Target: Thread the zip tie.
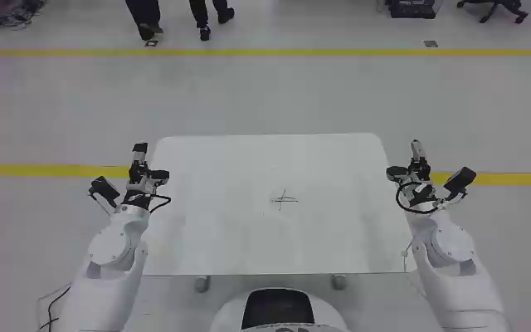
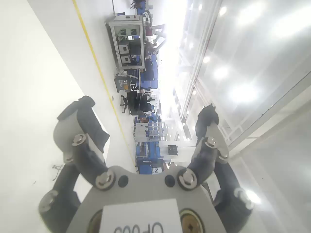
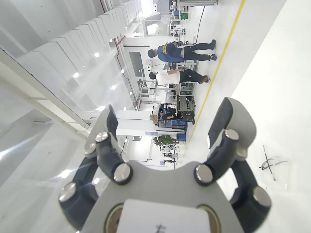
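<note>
Top view: my left pincer (image 1: 138,152) hangs released beside the left edge of the white rectangular table (image 1: 249,241), my right pincer (image 1: 416,149) released beside its right edge, both well apart from the thin black zip tie (image 1: 283,199), too small to make out, mid-table.

Bright, even overhead light washes the white rectangular table (image 1: 216,241) almost featureless in the top view. In the left wrist view, round ceiling lamps (image 2: 243,93) bloom and a band of glare burns out the hall's middle. Both wrist views bow straight lines, such as the yellow floor stripe (image 3: 227,42), toward the edges.
</note>
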Controlling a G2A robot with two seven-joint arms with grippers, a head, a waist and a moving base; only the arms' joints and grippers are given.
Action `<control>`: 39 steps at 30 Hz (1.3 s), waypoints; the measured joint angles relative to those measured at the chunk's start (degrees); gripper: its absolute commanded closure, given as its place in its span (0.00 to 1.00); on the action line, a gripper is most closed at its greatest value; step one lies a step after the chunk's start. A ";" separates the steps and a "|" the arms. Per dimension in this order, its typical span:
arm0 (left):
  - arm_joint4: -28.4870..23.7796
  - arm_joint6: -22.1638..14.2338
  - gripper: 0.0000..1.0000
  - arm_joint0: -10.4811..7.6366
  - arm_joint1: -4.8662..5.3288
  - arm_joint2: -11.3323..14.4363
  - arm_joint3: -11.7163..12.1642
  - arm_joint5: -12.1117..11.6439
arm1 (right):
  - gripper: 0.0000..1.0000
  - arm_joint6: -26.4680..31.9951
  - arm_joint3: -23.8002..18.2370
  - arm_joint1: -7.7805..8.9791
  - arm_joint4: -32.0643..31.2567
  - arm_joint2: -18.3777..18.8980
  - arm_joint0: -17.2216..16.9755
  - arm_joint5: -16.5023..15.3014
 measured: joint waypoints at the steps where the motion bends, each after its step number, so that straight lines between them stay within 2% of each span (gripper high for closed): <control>1: 0.00 0.00 0.22 0.00 0.00 0.00 0.00 0.00 | 0.00 0.00 0.00 0.00 0.00 0.00 0.00 0.00; 2: 0.00 0.00 0.00 0.00 0.00 0.00 0.00 0.00 | 0.22 0.00 0.00 0.00 0.00 0.00 0.00 0.00; 3: 0.00 0.00 0.00 0.00 0.00 0.00 0.00 0.00 | 0.22 0.00 0.00 0.00 0.00 0.00 0.00 0.00; 4: 0.00 0.00 0.22 0.00 0.00 0.00 0.00 0.00 | 0.00 0.00 0.00 0.00 0.00 0.00 0.00 0.00; 5: 0.00 0.00 0.22 0.00 0.00 0.00 0.00 0.00 | 0.22 0.00 0.00 0.00 0.00 0.00 0.00 0.00; 6: 0.00 0.00 0.00 0.00 0.00 0.00 0.00 0.00 | 0.00 0.00 0.00 0.00 0.00 0.00 0.00 0.00; 7: 0.00 0.00 0.00 0.00 0.00 0.00 0.00 0.00 | 0.22 0.00 0.00 0.00 0.00 0.00 0.00 0.00; 8: 0.00 0.00 0.00 0.00 0.00 0.00 0.00 0.00 | 0.00 0.00 0.00 0.00 0.00 0.00 0.00 0.00; 9: 0.00 0.00 0.22 0.00 0.00 0.00 0.00 0.00 | 0.22 0.00 0.00 0.00 0.00 0.00 0.00 0.00; 10: 0.00 0.00 0.00 0.00 0.00 0.00 0.00 0.00 | 0.22 0.00 0.00 0.00 0.00 0.00 0.00 0.00; 11: 0.00 0.00 0.22 0.00 0.00 0.00 0.00 0.00 | 0.00 0.00 0.00 0.00 0.00 0.00 0.00 0.00; 12: 0.00 0.00 0.00 0.00 0.00 0.00 0.00 0.00 | 0.22 0.00 0.00 0.00 0.00 0.00 0.00 0.00; 13: 0.00 0.00 0.22 0.00 0.00 0.00 0.00 0.00 | 0.22 0.00 0.00 0.00 0.00 0.00 0.00 0.00; 14: 0.00 0.00 0.22 0.00 0.00 0.00 0.00 0.00 | 0.22 0.00 0.00 0.00 0.00 0.00 0.00 0.00; 15: 0.00 0.00 0.00 0.00 0.00 0.00 0.00 0.00 | 0.00 0.00 0.00 0.00 0.00 0.00 0.00 0.00; 16: 0.00 0.00 0.22 0.00 0.00 0.00 0.00 0.00 | 0.00 0.00 0.00 0.00 0.00 0.00 0.00 0.00; 17: 0.00 0.00 0.00 0.00 0.00 0.00 0.00 0.00 | 0.22 0.00 0.00 0.00 0.00 0.00 0.00 0.00; 18: 0.00 0.00 0.00 0.00 0.00 0.00 0.00 0.00 | 0.22 0.00 0.00 0.00 0.00 0.00 0.00 0.00; 19: 0.00 0.00 0.00 0.00 0.00 0.00 0.00 0.00 | 0.00 0.00 0.00 0.00 0.00 0.00 0.00 0.00; 20: 0.00 0.00 0.22 0.00 0.00 0.00 0.00 0.00 | 0.22 0.00 0.00 0.00 0.00 0.00 0.00 0.00; 21: 0.00 0.00 0.00 0.00 0.00 0.00 0.00 0.00 | 0.00 0.00 0.00 0.00 0.00 0.00 0.00 0.00; 22: 0.00 0.00 0.00 0.00 0.00 0.00 0.00 0.00 | 0.22 0.00 0.00 0.00 0.00 0.00 0.00 0.00; 23: 0.00 0.00 0.22 0.00 0.00 0.00 0.00 0.00 | 0.22 0.00 0.00 0.00 0.00 0.00 0.00 0.00; 24: 0.00 0.00 0.00 0.00 0.00 0.00 0.00 0.00 | 0.00 0.00 0.00 0.00 0.00 0.00 0.00 0.00; 25: 0.00 0.00 0.22 0.00 0.00 0.00 0.00 0.00 | 0.22 0.00 0.00 0.00 0.00 0.00 0.00 0.00; 26: 0.00 0.00 0.00 0.00 0.00 0.00 0.00 0.00 | 0.00 0.00 0.00 0.00 0.00 0.00 0.00 0.00; 28: 0.00 0.00 0.00 0.00 0.00 0.00 0.00 0.00 | 0.00 0.02 -0.02 0.02 -0.02 -0.02 0.00 0.02; 31: 0.00 0.00 0.00 0.00 0.00 0.00 0.00 0.00 | 0.00 3.96 -1.46 0.71 -4.33 -1.19 0.19 2.69; 33: 0.00 0.00 0.00 0.00 0.00 0.00 0.00 0.00 | 0.00 9.50 -2.16 1.06 -12.23 -1.98 -0.21 4.59; 35: 0.00 0.00 0.00 0.00 0.00 0.00 0.00 0.00 | 0.00 12.52 -2.73 1.28 -18.12 -2.78 -0.76 5.06; 37: 0.00 0.00 0.00 0.00 0.00 0.00 0.00 0.00 | 0.00 15.17 -3.07 1.42 -20.88 -3.35 -0.86 4.87; 39: 0.00 0.00 0.00 0.00 0.00 0.00 0.00 0.00 | 0.00 15.66 -3.09 1.44 -20.87 -3.38 -0.83 4.79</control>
